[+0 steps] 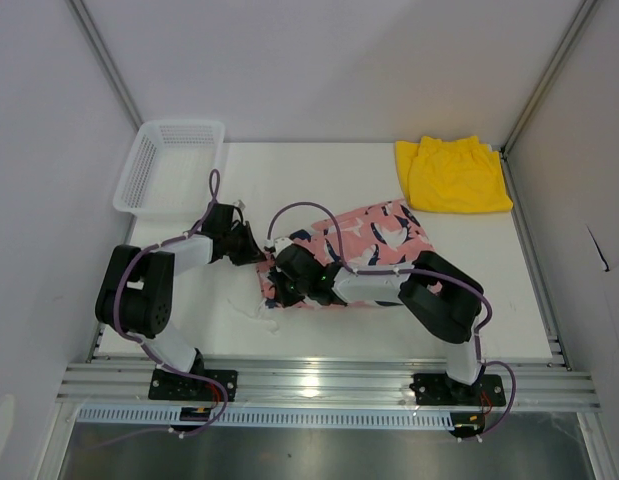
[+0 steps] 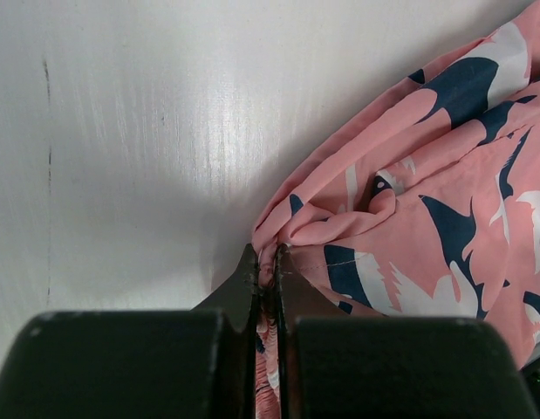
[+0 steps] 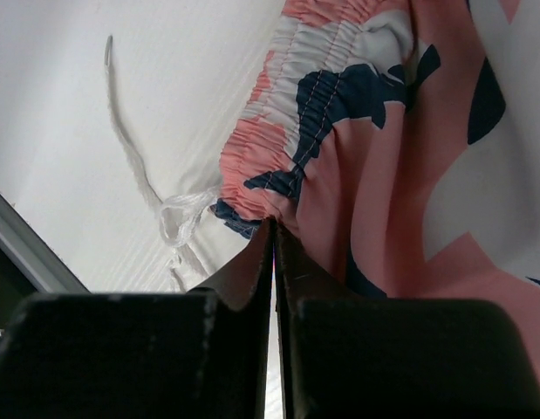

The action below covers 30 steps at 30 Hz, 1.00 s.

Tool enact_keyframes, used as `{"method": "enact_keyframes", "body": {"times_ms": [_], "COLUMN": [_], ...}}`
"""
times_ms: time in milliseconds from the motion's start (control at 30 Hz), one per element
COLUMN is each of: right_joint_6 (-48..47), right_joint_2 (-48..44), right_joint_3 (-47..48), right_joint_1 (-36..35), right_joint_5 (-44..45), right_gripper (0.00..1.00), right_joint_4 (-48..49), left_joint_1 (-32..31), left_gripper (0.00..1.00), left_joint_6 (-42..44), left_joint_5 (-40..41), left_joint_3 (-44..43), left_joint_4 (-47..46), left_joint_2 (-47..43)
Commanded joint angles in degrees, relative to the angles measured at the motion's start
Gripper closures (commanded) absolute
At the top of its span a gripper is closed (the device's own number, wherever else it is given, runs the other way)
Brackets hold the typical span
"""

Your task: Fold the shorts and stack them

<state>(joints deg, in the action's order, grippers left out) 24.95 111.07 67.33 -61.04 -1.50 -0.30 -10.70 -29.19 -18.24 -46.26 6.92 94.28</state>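
Note:
The pink shorts [image 1: 374, 240] with a navy-and-white print lie partly bunched in the middle of the table. My left gripper [image 1: 261, 256] is shut on a gathered fold at their left edge; the left wrist view shows pink cloth pinched between the fingertips [image 2: 270, 262]. My right gripper [image 1: 280, 277] is just beside it, shut with its tips on the elastic waistband edge [image 3: 274, 229] of the pink shorts [image 3: 400, 175]. Their white drawstring [image 3: 165, 209] trails on the table. The yellow shorts [image 1: 452, 176] lie folded at the back right, away from both grippers.
A white mesh basket [image 1: 169, 165] stands at the back left corner. Grey walls close in the table [image 1: 509, 290] on three sides. A metal rail [image 1: 319, 380] runs along the near edge by the arm bases.

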Motion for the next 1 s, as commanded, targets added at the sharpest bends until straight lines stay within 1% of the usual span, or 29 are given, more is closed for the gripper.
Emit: {"method": "enact_keyframes", "body": {"times_ms": [0,100,200,367,400,500,767,967], "right_joint_6": [2.1,3.0,3.3,1.8,1.6,0.9,0.9,2.2], "right_joint_2": [2.1,1.5,-1.3,-3.0,-3.0,-2.3,0.1,2.5], "right_joint_3": [0.4,-1.3,-2.2,1.8,3.2,5.2,8.7,6.0], "right_joint_1": [-0.5,-0.9,-1.0,-0.4,-0.2,0.3,2.7,3.5], "right_joint_5": [-1.9,-1.7,-1.6,-1.1,-1.2,-1.2,-3.2,-4.4], "right_gripper": [0.98,0.98,0.98,0.97,0.97,0.97,0.96,0.97], "right_joint_4": [1.4,2.5,3.3,0.6,-1.2,-2.3,-2.1,-0.3], "left_joint_1": [0.2,0.3,0.3,0.3,0.3,0.3,0.3,0.3], "left_gripper": [1.0,1.0,1.0,1.0,1.0,1.0,1.0,1.0], "left_joint_6": [1.9,1.9,1.8,1.9,1.9,2.0,2.0,2.0], "left_joint_5": [-0.7,-0.7,-0.7,-0.9,-1.1,-1.5,-2.8,-2.8], "left_joint_3": [-2.0,-2.6,-3.2,-3.5,-3.5,-3.3,-3.0,-3.0], "left_joint_4": [-1.3,-1.0,-0.9,-0.9,-1.1,-1.5,-2.4,-2.5], "left_joint_2": [0.4,0.6,0.8,1.3,1.5,1.8,2.5,2.6]}}
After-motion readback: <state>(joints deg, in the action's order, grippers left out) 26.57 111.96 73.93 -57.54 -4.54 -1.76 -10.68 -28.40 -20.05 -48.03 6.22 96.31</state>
